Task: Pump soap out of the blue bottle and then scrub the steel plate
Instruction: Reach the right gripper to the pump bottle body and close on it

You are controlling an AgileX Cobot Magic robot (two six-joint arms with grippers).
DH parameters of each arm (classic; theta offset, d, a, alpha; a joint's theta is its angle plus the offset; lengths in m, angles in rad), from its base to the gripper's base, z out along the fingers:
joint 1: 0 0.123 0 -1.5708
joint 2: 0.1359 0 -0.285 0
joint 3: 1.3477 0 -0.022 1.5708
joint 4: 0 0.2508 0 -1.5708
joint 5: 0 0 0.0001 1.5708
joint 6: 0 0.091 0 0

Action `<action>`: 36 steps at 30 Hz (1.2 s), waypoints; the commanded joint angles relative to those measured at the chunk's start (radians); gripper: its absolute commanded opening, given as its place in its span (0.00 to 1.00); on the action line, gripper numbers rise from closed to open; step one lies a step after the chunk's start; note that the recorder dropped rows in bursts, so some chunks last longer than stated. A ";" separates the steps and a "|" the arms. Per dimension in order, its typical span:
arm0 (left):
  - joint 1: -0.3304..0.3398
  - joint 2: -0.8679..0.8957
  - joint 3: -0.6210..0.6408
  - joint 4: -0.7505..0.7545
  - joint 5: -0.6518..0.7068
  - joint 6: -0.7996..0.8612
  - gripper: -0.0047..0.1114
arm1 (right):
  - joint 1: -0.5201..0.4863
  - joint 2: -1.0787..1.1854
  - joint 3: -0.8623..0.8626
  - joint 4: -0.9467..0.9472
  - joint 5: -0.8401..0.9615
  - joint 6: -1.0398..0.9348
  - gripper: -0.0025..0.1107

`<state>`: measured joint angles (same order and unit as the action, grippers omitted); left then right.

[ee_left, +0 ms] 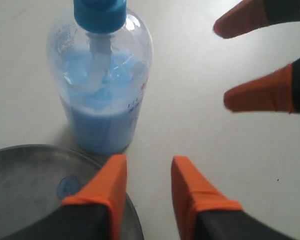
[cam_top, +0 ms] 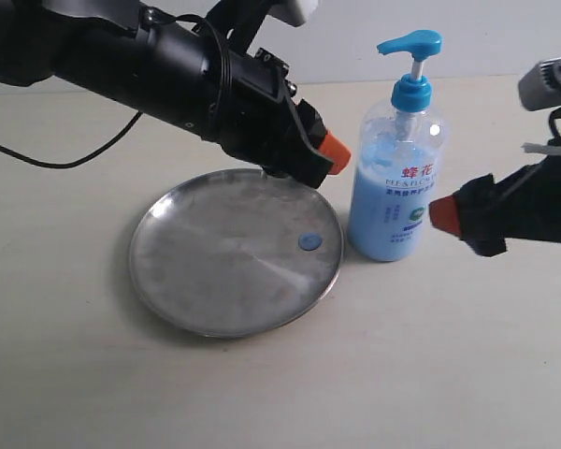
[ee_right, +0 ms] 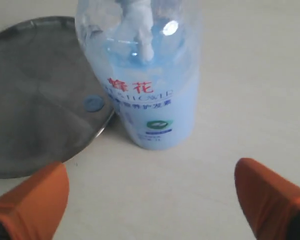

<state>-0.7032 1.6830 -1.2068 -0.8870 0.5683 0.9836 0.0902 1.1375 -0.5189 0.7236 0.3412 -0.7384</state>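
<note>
Nearest in the exterior view lies the steel plate [cam_top: 215, 276], with a blob of soap [cam_top: 309, 241] by its rim; the blue bottle [cam_top: 397, 187] stands upright just beside it, between the left gripper [cam_top: 331, 152] and the right gripper [cam_top: 443, 213]. From the left wrist, that pincer's orange fingers [ee_left: 115, 180] stand apart and empty, short of the bottle. From the right wrist, the fingers [ee_right: 37, 197] are spread wide and empty, with the bottle and plate ahead.
</note>
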 commanded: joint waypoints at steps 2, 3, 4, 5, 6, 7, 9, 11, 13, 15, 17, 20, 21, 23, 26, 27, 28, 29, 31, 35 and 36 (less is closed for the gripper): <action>-0.005 -0.014 -0.005 0.027 -0.013 -0.024 0.65 | 0.084 0.151 -0.021 0.022 -0.173 -0.018 0.86; -0.005 -0.014 -0.005 0.027 -0.022 -0.026 0.68 | 0.098 0.169 -0.021 0.036 -0.213 -0.016 0.86; -0.005 -0.014 -0.005 0.027 -0.034 -0.028 0.69 | 0.112 0.186 -0.021 0.046 -0.252 -0.016 0.86; -0.005 -0.014 -0.005 0.027 -0.049 -0.029 0.69 | 0.142 0.216 -0.021 0.065 -0.325 -0.018 0.86; -0.005 -0.014 -0.005 0.027 -0.059 -0.029 0.69 | 0.158 0.231 -0.021 0.065 -0.357 -0.018 0.86; -0.005 -0.014 -0.005 0.027 -0.067 -0.029 0.69 | 0.173 0.244 -0.021 0.065 -0.380 -0.018 0.86; -0.005 -0.014 -0.005 0.029 -0.084 -0.029 0.69 | 0.203 0.275 -0.021 0.065 -0.437 -0.018 0.86; -0.005 -0.014 -0.005 0.036 -0.107 -0.029 0.69 | 0.251 0.306 -0.008 0.058 -0.547 0.022 0.86; -0.003 -0.014 -0.005 0.036 -0.121 -0.029 0.69 | 0.291 0.311 0.017 0.014 -0.647 0.074 0.86; -0.003 -0.014 -0.005 0.036 -0.131 -0.027 0.69 | 0.327 0.312 0.053 -0.083 -0.737 0.195 0.86; -0.003 -0.014 -0.005 0.036 -0.138 -0.027 0.69 | 0.347 0.314 0.104 -0.222 -0.841 0.389 0.86; -0.003 -0.014 -0.005 0.036 -0.138 -0.027 0.69 | 0.347 0.337 0.161 -0.335 -0.956 0.594 0.86; -0.003 -0.014 -0.005 0.036 -0.138 -0.027 0.69 | 0.347 0.349 0.176 -0.338 -0.991 0.610 0.86; -0.003 -0.014 -0.005 0.036 -0.138 -0.027 0.69 | 0.347 0.376 0.194 -0.340 -1.049 0.610 0.86; -0.003 -0.014 -0.005 0.036 -0.138 -0.027 0.69 | 0.347 0.427 0.200 -0.382 -1.115 0.622 0.86; -0.003 -0.014 -0.005 0.036 -0.138 -0.027 0.69 | 0.347 0.448 0.202 -0.409 -1.145 0.641 0.86; -0.003 -0.014 -0.005 0.036 -0.138 -0.027 0.69 | 0.347 0.466 0.201 -0.434 -1.173 0.659 0.86; -0.003 -0.014 -0.005 0.038 -0.138 -0.027 0.69 | 0.347 0.489 0.201 -0.463 -1.206 0.678 0.86; -0.003 -0.014 -0.005 0.038 -0.138 -0.027 0.69 | 0.347 0.541 0.201 -0.499 -1.274 0.708 0.86; -0.003 -0.014 -0.005 0.038 -0.146 -0.027 0.69 | 0.347 0.646 0.201 -0.473 -1.406 0.717 0.86; -0.003 -0.014 -0.005 0.038 -0.151 -0.027 0.69 | 0.347 0.665 0.201 -0.480 -1.433 0.726 0.86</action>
<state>-0.7032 1.6786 -1.2068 -0.8474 0.4382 0.9607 0.4324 1.7465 -0.3237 0.2561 -0.9923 -0.0328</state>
